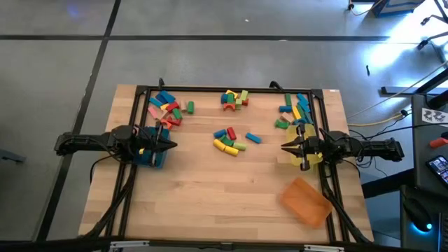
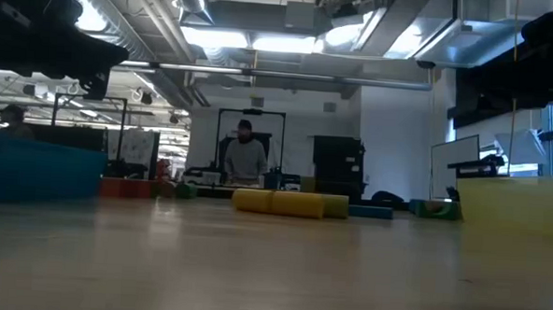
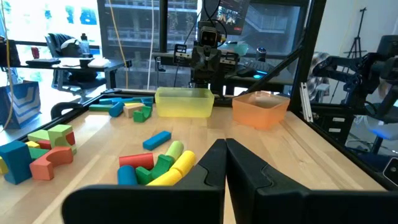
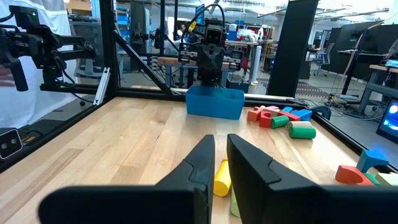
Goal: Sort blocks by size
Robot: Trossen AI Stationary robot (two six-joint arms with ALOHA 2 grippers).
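Two grippers face each other across a block-strewn surface.

The left gripper (image 1: 170,145) is fully closed and empty above the blue tray (image 1: 150,158); the right gripper (image 1: 285,147) is nearly closed with a thin gap, holding nothing, over the yellow tray (image 1: 313,158). The blocks (image 1: 231,140) lie in loose clusters between them and along the far edge; several overlap, so shapes are hard to tell. The near half of the wooden surface (image 1: 210,203) is open, with an orange tray (image 1: 306,201) near the right corner. In the low view, a person (image 2: 245,160) stands far behind.
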